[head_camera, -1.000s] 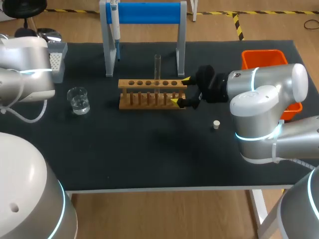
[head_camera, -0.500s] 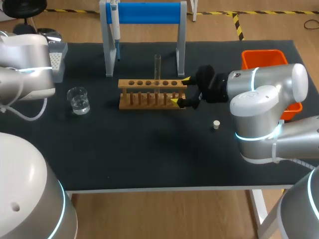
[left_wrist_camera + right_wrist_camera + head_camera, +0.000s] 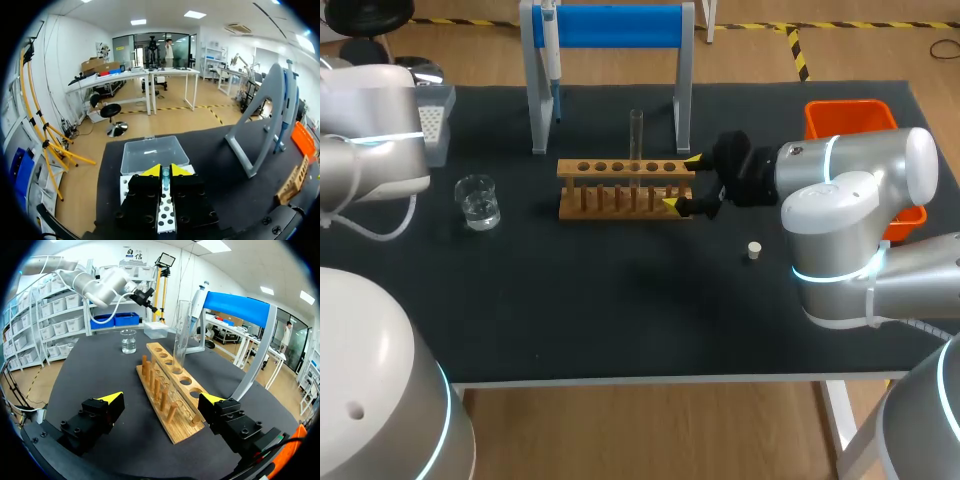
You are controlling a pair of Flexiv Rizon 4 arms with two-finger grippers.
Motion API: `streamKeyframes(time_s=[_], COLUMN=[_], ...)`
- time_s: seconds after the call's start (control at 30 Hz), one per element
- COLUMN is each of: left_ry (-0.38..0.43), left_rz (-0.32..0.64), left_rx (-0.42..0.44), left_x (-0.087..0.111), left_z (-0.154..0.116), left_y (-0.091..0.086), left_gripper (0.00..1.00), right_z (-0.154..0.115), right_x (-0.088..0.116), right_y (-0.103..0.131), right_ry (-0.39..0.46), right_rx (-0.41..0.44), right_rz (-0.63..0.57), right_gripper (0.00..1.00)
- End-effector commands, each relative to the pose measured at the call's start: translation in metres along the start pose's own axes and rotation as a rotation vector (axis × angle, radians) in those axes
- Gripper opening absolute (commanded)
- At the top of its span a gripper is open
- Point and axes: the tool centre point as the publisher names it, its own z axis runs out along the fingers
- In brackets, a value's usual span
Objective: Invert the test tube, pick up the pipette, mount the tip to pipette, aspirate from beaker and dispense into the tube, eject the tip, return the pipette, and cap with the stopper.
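At the right end of the rack point(image 3: 620, 168), your right gripper point(image 3: 681, 182) stays wide open, unmoved; tube point(image 3: 636, 135) sits upright. Left gripper point(image 3: 165, 171), closed, hovers over tip box point(image 3: 124, 183); pipette point(image 3: 550, 50) next.

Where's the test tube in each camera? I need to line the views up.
Head view: the test tube stands upright in the wooden rack, mid-table, in front of the blue stand.
Left wrist view: tube not visible; only one end of the rack shows, past the stand's leg.
Right wrist view: upright in the rack, ahead of the right tool.
Shared landmark: the wooden rack, in all three views.
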Motion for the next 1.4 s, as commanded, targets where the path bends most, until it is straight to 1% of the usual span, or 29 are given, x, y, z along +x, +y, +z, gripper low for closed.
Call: streamKeyframes(time_s=[0.03, 0.23, 0.3, 0.4, 0.5, 0.63, 0.67, 0.73, 0.8, 0.97, 1.03, 1.1, 1.13, 1.23, 1.4], left_ry=[-0.005, -0.007, -0.002, 0.029, 0.078, 0.146, 0.173, 0.203, 0.250, 0.328, 0.385, 0.443, 0.488, 0.620, 0.620], left_rz=[0.003, 0.016, 0.038, 0.088, 0.147, 0.228, 0.262, 0.304, 0.341, 0.435, 0.454, 0.501, 0.512, 0.588, 0.588], left_rx=[0.021, 0.050, 0.059, 0.069, 0.075, 0.093, 0.098, 0.099, 0.102, 0.078, 0.076, 0.055, 0.056, 0.048, 0.048], left_x=[0.002, 0.007, 0.011, 0.022, 0.035, 0.056, 0.064, 0.074, 0.086, 0.117, 0.130, 0.145, 0.152, 0.175, 0.175], left_z=[-0.012, -0.027, -0.034, -0.047, -0.060, -0.085, -0.095, -0.109, -0.123, -0.151, -0.162, -0.172, -0.179, -0.198, -0.198], left_y=[-0.002, -0.010, -0.013, -0.018, -0.021, -0.027, -0.030, -0.033, -0.035, -0.032, -0.029, -0.025, -0.024, -0.018, -0.018], left_gripper=[0.00, 0.00, 0.00, 0.00, 0.00, 0.00, 0.00, 0.00, 0.00, 0.00, 0.00, 0.00, 0.00, 0.00, 0.00], right_z=[0.000, 0.000, 0.000, 0.000, 0.000, 0.000, 0.000, 0.000, 0.000, 0.000, 0.000, 0.000, 0.000, 0.000, 0.000], right_x=[0.000, 0.000, 0.000, 0.000, 0.000, 0.000, 0.000, 0.000, 0.000, 0.000, 0.000, 0.000, 0.000, 0.000, 0.000], right_y=[-0.001, -0.001, -0.001, -0.001, -0.001, -0.001, -0.001, -0.001, -0.001, -0.001, -0.001, -0.001, -0.001, -0.001, -0.001], right_ry=[0.001, 0.001, 0.001, 0.001, 0.001, 0.001, 0.001, 0.001, 0.001, 0.001, 0.001, 0.001, 0.001, 0.001, 0.001], right_rx=[-0.001, -0.001, -0.001, -0.001, -0.001, -0.001, -0.001, -0.001, -0.001, -0.001, -0.001, -0.001, -0.001, -0.001, -0.001], right_rz=[0.000, 0.000, 0.000, 0.000, 0.000, 0.000, 0.000, 0.000, 0.000, 0.000, 0.000, 0.000, 0.000, 0.000, 0.000], right_gripper=[1.00, 1.00, 1.00, 1.00, 1.00, 1.00, 1.00, 1.00, 1.00, 1.00, 1.00, 1.00, 1.00, 1.00, 1.00])
